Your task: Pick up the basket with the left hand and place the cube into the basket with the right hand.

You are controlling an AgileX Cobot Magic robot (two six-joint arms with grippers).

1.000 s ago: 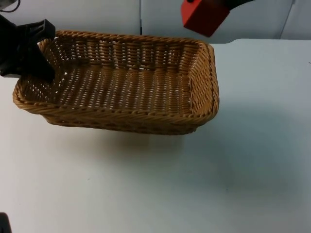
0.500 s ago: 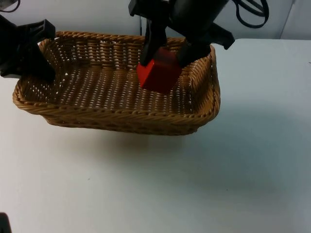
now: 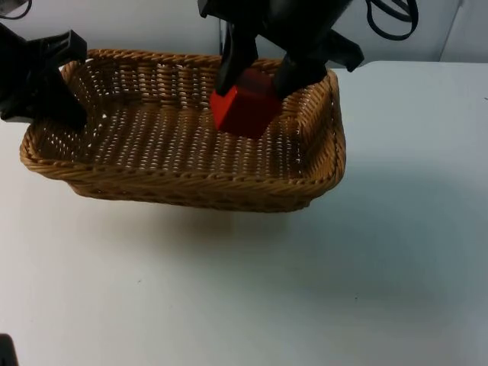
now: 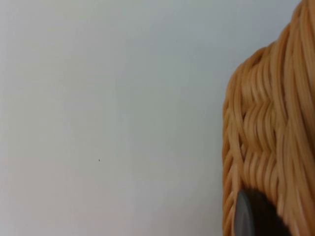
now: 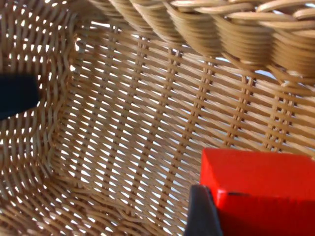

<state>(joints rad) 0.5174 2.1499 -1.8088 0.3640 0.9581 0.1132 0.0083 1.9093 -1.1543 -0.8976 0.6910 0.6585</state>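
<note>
While the wicker basket (image 3: 183, 145) is held off the white table (image 3: 320, 290) by the left gripper (image 3: 65, 91), clamped on its rim at upper left, the red cube (image 3: 244, 110) is gripped by the right gripper (image 3: 255, 76) inside the basket's right half, above its floor.

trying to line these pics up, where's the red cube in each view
Top view: the red cube hangs between the right gripper fingers, above the right half of the basket.
Left wrist view: no cube; basket rim in the left gripper.
Right wrist view: cube against a black fingertip, over the weave.
Shared landmark: the basket's woven rim.
</note>
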